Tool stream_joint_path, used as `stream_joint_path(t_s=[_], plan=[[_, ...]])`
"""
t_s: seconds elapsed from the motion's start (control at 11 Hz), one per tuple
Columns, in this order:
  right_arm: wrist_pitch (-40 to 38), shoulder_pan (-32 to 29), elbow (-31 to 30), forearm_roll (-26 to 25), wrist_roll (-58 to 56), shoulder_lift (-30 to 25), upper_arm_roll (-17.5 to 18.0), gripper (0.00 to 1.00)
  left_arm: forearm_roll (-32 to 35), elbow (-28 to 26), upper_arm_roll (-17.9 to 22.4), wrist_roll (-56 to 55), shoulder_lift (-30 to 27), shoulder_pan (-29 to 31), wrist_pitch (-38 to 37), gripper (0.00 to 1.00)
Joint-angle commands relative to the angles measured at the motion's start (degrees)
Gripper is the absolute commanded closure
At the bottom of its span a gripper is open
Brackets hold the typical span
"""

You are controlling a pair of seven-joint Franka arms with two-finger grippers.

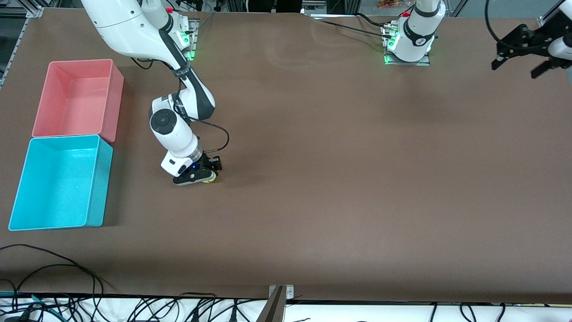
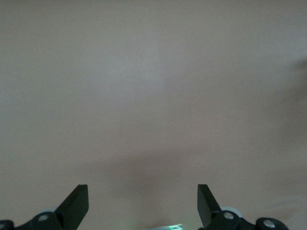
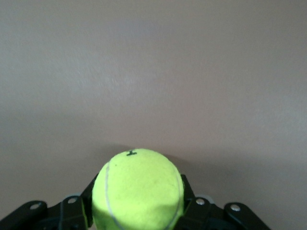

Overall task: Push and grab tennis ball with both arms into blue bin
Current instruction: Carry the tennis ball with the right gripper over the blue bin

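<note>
The yellow-green tennis ball sits low at the brown table, between the fingers of my right gripper. In the right wrist view the ball fills the space between the black fingers, which press against its sides. The blue bin stands empty at the right arm's end of the table, beside the ball and apart from it. My left gripper is open and empty, raised at the left arm's end of the table; its wrist view shows only bare table between the spread fingertips.
A pink bin of the same size stands right next to the blue bin, farther from the front camera. Cables lie along the table's front edge. The arm bases stand at the table's back edge.
</note>
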Motion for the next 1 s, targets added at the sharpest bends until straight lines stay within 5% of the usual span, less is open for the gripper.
stream_joint_path(t_s=[0.0,0.27,0.55,0.91], plan=[[-7.5,-0.2,3.2,0.2,-2.9,-2.2,-1.1,0.71,2.3,7.5,-0.8,-19.2,5.0,-3.9,-5.5,0.00],[-22.3,-0.2,4.6,0.2,-10.9,-8.5,-6.7,0.70,2.2,11.0,-1.8,-19.3,8.2,-1.2,-6.1,0.00],[-34.5,-0.4,4.5,0.7,-24.8,-12.5,-15.9,0.71,5.5,11.3,-6.6,-19.0,9.5,3.1,-6.8,0.00],[-41.2,-3.5,4.2,2.0,-43.2,-12.7,-25.0,0.71,7.0,14.9,-8.0,-18.6,11.6,3.1,-9.0,0.00]])
